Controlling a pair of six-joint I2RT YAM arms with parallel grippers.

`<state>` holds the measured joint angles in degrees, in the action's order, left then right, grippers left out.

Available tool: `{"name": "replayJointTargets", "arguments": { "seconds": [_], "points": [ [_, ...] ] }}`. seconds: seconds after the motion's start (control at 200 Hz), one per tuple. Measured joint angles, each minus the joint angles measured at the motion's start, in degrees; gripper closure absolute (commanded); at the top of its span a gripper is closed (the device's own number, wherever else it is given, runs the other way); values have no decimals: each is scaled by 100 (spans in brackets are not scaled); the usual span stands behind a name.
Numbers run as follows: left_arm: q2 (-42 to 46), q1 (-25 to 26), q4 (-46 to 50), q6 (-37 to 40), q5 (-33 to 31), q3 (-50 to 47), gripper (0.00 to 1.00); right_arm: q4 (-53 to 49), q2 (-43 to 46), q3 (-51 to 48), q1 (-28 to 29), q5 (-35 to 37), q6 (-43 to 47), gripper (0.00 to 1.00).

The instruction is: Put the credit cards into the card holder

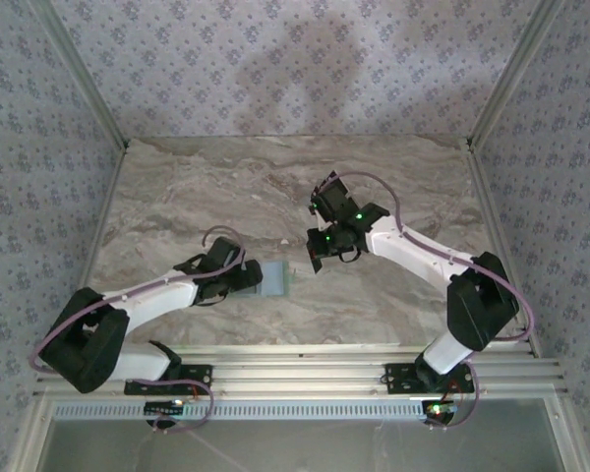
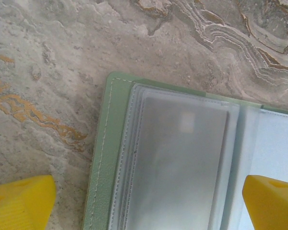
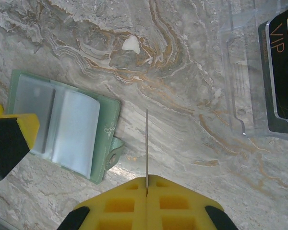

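Your left jaws are wide open over the card holder point(image 2: 103, 158), which lies opened flat on the table point(image 2: 48, 72). It looks light and floppy with slick clear sleeves, so I'd pin it by the stitched green edge. Further out, your right jaws are clamped on a thin, stiff card point(image 3: 146, 143), and beyond that a black card point(image 3: 283, 72) sits in a clear tray point(image 3: 240, 72).

1. Table point(image 1: 226, 187): marble-pattern top, grey-beige with rust-brown veins; small white fleck point(image 3: 131, 44) in the surface.
2. Clear plastic tray point(image 3: 237, 72): transparent, lying flat on the table.
3. Walls point(image 1: 275, 59): pale floral wallpaper at far, left and right edges.
4. Aluminium rail point(image 1: 295, 374): along the near edge.
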<state>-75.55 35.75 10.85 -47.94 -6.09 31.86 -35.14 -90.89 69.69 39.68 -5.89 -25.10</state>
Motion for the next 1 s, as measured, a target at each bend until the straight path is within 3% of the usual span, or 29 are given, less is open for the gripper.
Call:
{"name": "replayJointTargets", "arguments": {
  "seconds": [0.62, 0.79, 0.999],
  "points": [
    [236, 815, 219, -697, -424, 66, 0, 505, 219, -468, -72, -313, -142, 100],
    [605, 732, 957, -833, -874, 361, 0, 986, 310, -636, -72, -710, -409, 100],
    [623, 302, 1416, -739, -979, 424, 0, 2177, 289, -1182, -52, -1458, -1064, 100]
  ]
}}
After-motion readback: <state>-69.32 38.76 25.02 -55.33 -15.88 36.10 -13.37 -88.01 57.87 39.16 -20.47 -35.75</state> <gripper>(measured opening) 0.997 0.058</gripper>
